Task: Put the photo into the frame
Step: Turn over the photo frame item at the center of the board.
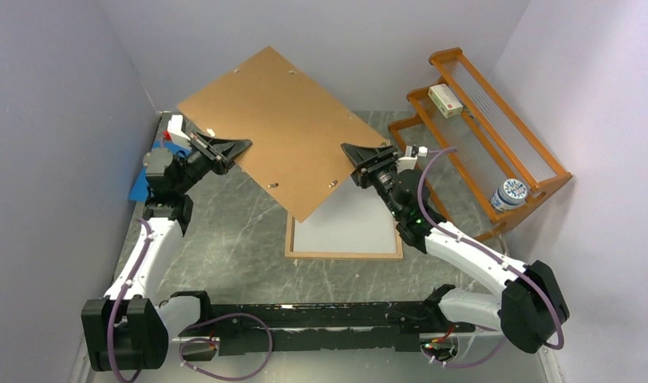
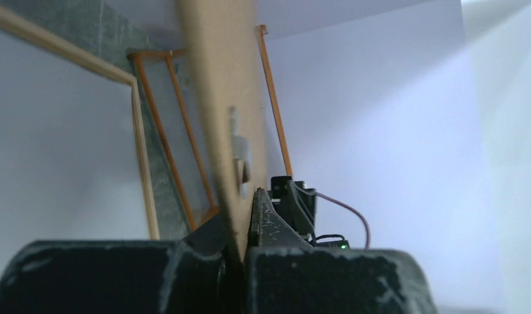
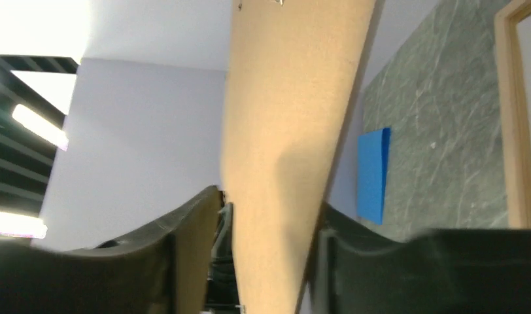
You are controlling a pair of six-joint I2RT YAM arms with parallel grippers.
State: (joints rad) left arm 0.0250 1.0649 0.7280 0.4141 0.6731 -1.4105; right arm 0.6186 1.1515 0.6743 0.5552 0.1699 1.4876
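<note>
Close to the near edge of the grey marbled surface [image 1: 233, 239], a little right of its middle, the frame [image 1: 345, 255] lies flat. The photo [image 1: 349, 227] lies inside its light wooden border and shows only a plain white side, with no print or writing to read. The far part of both is hidden under a brown board [image 1: 281, 120] that hangs tilted above the surface.

The left gripper [image 1: 241, 148] is clenched on the board's left edge, its fingers pressed tight against both faces in the left wrist view. The right gripper [image 1: 354, 155] is at the board's right edge with its jaws parted. The board passes between its fingers, and a gap shows on one side. Small metal tabs [image 1: 271, 185] sit along the board's edges.

A blue sheet [image 1: 140, 190] lies at the left edge of the surface, behind the left arm. Along the right edge, towards the far corner, stands an orange wooden rack [image 1: 496, 136]. It holds a small green-and-white box [image 1: 445, 100] at its far end and a blue-and-white jar [image 1: 510, 194] at its near end. The lettering on both is too small to read.
</note>
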